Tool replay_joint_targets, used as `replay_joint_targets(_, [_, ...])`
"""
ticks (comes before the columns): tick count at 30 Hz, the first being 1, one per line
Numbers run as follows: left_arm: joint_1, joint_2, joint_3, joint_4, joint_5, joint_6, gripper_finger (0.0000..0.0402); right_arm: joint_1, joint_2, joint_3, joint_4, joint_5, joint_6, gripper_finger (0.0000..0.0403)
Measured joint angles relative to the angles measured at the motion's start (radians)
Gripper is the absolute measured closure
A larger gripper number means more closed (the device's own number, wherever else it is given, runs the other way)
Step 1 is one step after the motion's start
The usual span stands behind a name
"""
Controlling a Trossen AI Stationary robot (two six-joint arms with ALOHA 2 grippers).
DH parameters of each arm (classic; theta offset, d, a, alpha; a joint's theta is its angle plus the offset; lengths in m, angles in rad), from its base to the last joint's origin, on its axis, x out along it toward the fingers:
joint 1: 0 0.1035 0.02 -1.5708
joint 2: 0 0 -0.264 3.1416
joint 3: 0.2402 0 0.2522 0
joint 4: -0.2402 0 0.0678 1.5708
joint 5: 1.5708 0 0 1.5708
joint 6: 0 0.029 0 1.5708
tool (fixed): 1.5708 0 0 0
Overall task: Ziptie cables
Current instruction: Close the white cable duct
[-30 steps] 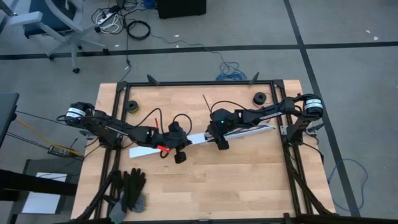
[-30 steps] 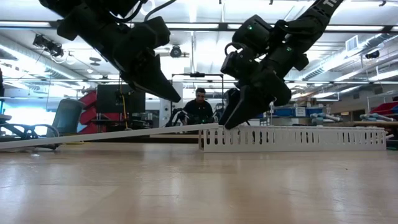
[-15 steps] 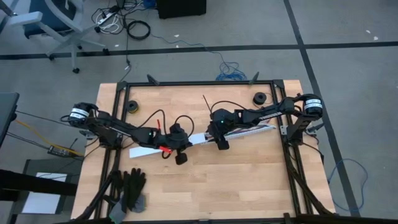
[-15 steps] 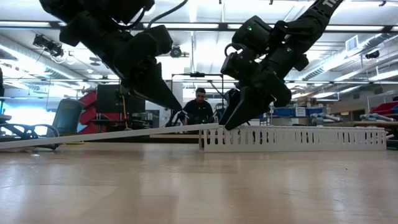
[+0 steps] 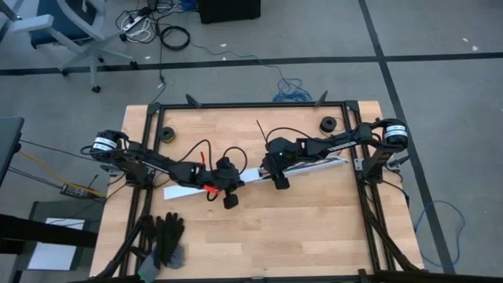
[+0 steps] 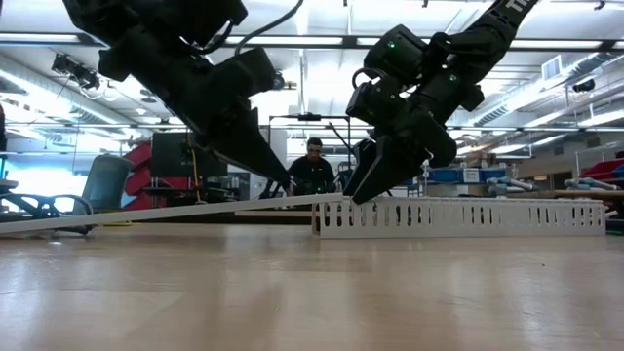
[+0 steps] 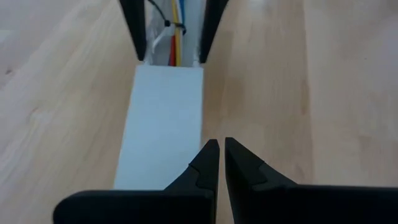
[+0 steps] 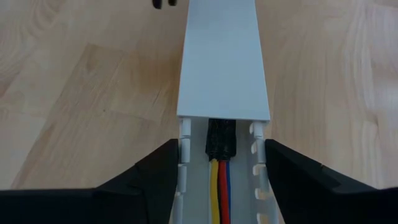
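Since a second ago only the left arm has shifted: its closed, empty left pincer (image 7: 218, 163) has come down toward the flat white plastic lid strip (image 7: 163, 118), while the right pincer (image 8: 219, 180) has stayed put.

Going left to right, the left pincer hangs over the strip's near part. Ahead of its tips the strip meets the long white slotted plastic channel (image 8: 255, 186).

The right pincer stands spread, one finger on either side of the channel's end without visibly clamping it. Between them, inside the channel, lie the thin yellow, red and blue cables (image 8: 220, 196), gathered under a black wrap (image 8: 221, 142).

Bundling looks done already; what seems left is covering the channel.
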Motion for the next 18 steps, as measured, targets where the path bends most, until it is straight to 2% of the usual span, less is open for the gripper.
replay_joint_targets(18, [0.062,0.012,0.000,-0.002,0.008,0.027,0.0401,0.000,0.000,-0.001,0.000,-0.001,0.001,0.0212])
